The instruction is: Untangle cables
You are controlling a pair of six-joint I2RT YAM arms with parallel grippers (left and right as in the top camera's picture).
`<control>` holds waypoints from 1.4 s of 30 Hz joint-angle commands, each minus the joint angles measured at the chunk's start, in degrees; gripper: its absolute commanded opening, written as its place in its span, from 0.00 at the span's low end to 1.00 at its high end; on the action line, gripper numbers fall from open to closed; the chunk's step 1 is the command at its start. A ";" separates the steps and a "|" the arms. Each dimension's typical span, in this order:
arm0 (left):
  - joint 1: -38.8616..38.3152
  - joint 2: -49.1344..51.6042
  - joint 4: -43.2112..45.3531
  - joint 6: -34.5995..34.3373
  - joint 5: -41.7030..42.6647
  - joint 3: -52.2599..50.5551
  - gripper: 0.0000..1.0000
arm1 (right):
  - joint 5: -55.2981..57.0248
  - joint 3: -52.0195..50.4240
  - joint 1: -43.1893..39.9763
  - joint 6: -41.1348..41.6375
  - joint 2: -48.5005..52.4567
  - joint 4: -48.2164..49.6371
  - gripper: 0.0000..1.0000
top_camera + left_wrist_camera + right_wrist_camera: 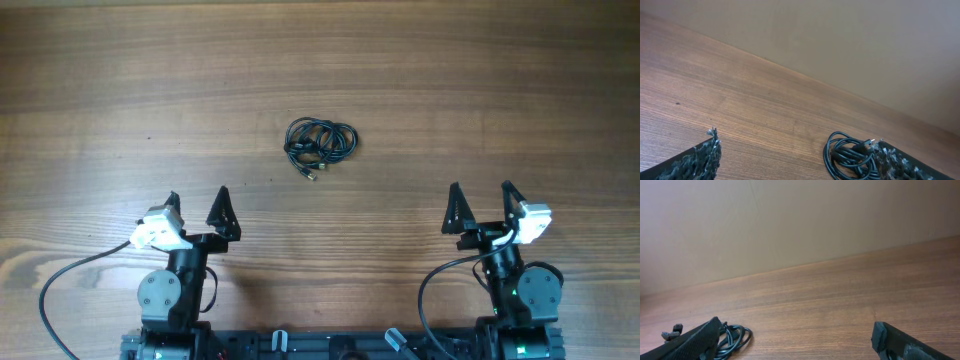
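Left fingers [222,210], right fingers [455,210] splayed; cables [320,142] bunched beyond.

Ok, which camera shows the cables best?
The overhead view: the cables lie whole, unobstructed. The left wrist view crops them at its bottom edge; the right wrist view shows only a few loops, lower left.

Looks like a robot lab bench — left arm [170,285] and right arm [520,285] at a wood-grain table [100,80]. Plain beige wall [865,40] behind.
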 commanded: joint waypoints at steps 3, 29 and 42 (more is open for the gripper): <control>3.06 -0.59 0.02 1.14 0.70 -0.33 1.00 | -0.66 -0.07 0.24 0.44 -0.28 0.22 1.00; 3.06 -0.57 0.02 1.14 0.70 -0.33 1.00 | -0.66 -0.07 0.24 0.46 -0.24 0.22 1.00; 3.06 -0.57 0.02 1.14 0.70 -0.33 1.00 | -0.66 -0.07 0.24 0.46 -0.24 0.22 1.00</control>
